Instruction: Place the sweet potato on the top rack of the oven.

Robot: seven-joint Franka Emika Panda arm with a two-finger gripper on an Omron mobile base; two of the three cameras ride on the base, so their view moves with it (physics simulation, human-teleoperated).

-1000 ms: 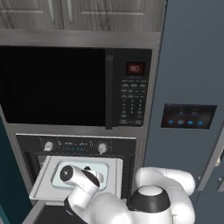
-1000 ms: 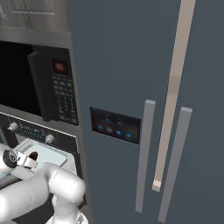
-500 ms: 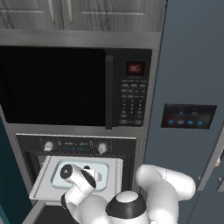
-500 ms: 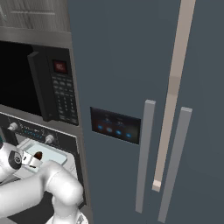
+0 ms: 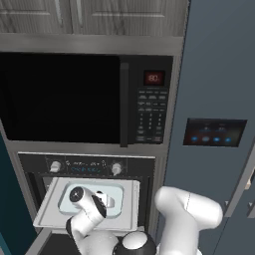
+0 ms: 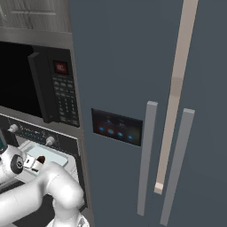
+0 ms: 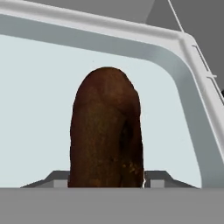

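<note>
in the left base view, at the far left, a dark teal wall (image 5: 10, 199) is running down beside the oven (image 5: 84, 167), whose control strip is carrying two silver knobs. the top rack (image 5: 50, 214) is sticking out of the oven's open front, its pale recessed centre facing up. the white arm is reaching over the rack, and the hand (image 5: 107, 200) is hanging just above the recessed centre. above the oven, the black microwave (image 5: 84, 97) is sitting with its keypad and red display on its right side, and grey cupboards (image 5: 94, 17) are running along the top. to the right, the blue-grey fridge (image 5: 219, 89) is standing with a small lit panel (image 5: 214, 132) on its door.

in the right base view, the hand (image 6: 36, 163) is showing at the far left over the rack (image 6: 55, 157), with the dark end of the sweet potato (image 6: 41, 158) peeking out at its tip. further right, the fridge's two grey handles (image 6: 146, 155) are standing upright.

in the hand view, the sweet potato (image 7: 107, 131) is standing up between the two grey fingertips (image 7: 54, 179), which are pressing against its sides, so the hand is gripping it. behind it the rack's pale centre (image 7: 35, 96) and grey rim are spreading out; whether the potato is touching the rack cannot be told.
</note>
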